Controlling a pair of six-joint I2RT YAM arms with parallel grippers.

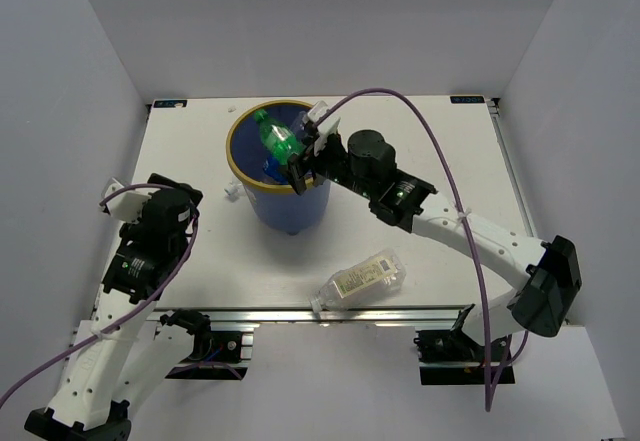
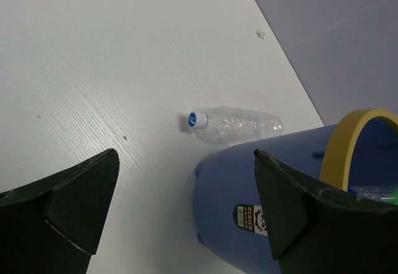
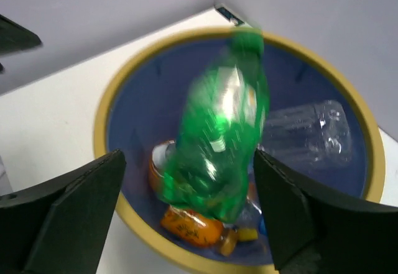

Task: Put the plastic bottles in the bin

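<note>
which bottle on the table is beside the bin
The small clear blue-capped bottle, lying by the bin's left side; the larger labelled bottle lies apart, near the front edge.

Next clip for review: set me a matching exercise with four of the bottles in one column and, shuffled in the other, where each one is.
Column one
1. green bottle
2. clear bottle with pale label
3. clear bottle with blue cap
4. orange bottle

Column two
A. lying on the table right beside the bin
B. at the bottom of the bin
C. in the bin's mouth, above the other bottles
D. lying on the table near the arms' edge, apart from the bin

Pairs: 1-C, 2-D, 3-A, 4-B
</note>
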